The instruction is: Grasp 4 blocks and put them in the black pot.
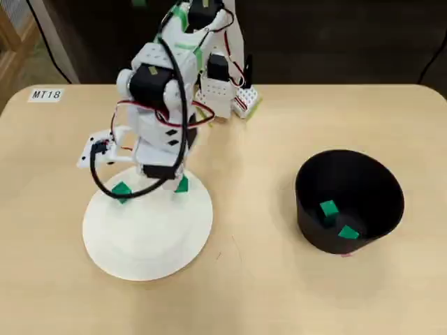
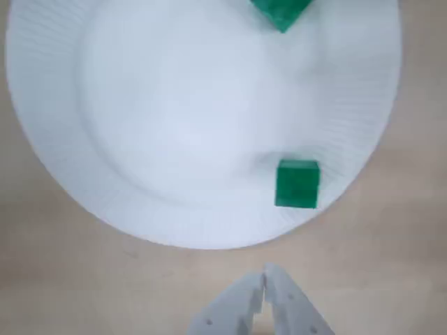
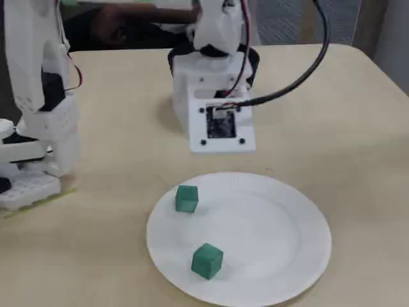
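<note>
Two green blocks lie on a white paper plate (image 1: 147,237), one (image 1: 121,190) toward its back left and one (image 1: 181,184) toward its back right, both partly under the arm. The fixed view shows the same pair (image 3: 186,198) (image 3: 207,260) on the plate (image 3: 268,224). Two more blocks (image 1: 328,208) (image 1: 347,232) rest inside the black pot (image 1: 349,153) at the right. In the wrist view my gripper (image 2: 264,279) is shut and holds nothing, hovering over bare table just off the plate (image 2: 174,105) rim. One block (image 2: 297,183) sits close ahead of it, and another (image 2: 281,10) is cut off at the top edge.
The arm's base (image 1: 223,91) stands at the table's back edge, and also shows at the left of the fixed view (image 3: 35,128). A label reading MT18 (image 1: 46,94) is stuck at the back left corner. Tan tabletop stretches between plate and pot.
</note>
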